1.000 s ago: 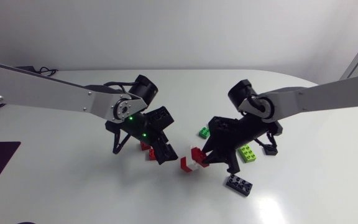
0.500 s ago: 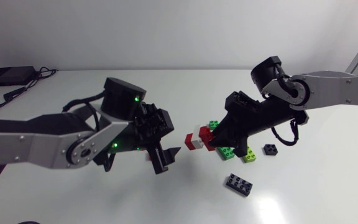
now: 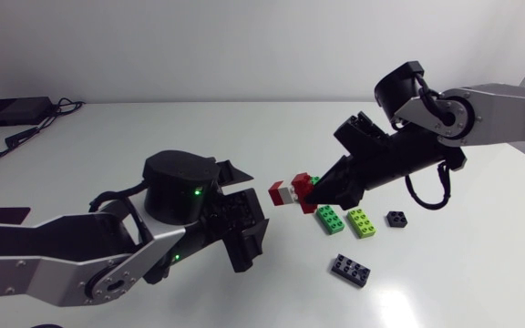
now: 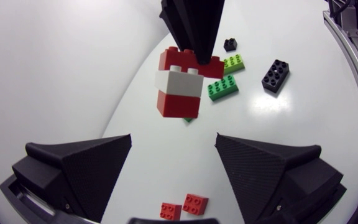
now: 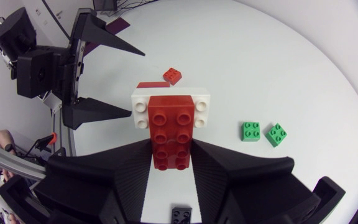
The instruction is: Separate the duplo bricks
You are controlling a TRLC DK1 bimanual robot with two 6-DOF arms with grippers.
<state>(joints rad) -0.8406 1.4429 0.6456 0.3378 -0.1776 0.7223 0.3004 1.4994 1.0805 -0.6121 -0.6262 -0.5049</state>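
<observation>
Your right gripper [image 3: 317, 191] has its fingers clenched on one red end of the red-white-red stack of plastic duplo bricks [image 3: 289, 193]. It holds the stack above the white table [image 3: 108, 155], at 10 o'clock from the dark green plastic brick [image 3: 328, 219]. Your left gripper [image 4: 173, 144], at 8 o'clock from the stack, has its fingers released and wide apart. If they close off-centre, I think the stack can twist out and fall.

Left arm [image 3: 44, 260] — silver-grey links, a round black joint [image 3: 176, 187] with small green lights [image 3: 197, 192], and thin black cables [image 3: 117, 195] alongside. Right arm [image 3: 509, 109] has pale grey links, a black housing [image 3: 406, 84] and a looped black cable [image 3: 445, 182]. Left gripper [image 4: 173, 140] and right gripper [image 5: 171, 149] are matte black — broad wedge fingers [image 4: 82, 168] with a fine grid texture.
</observation>
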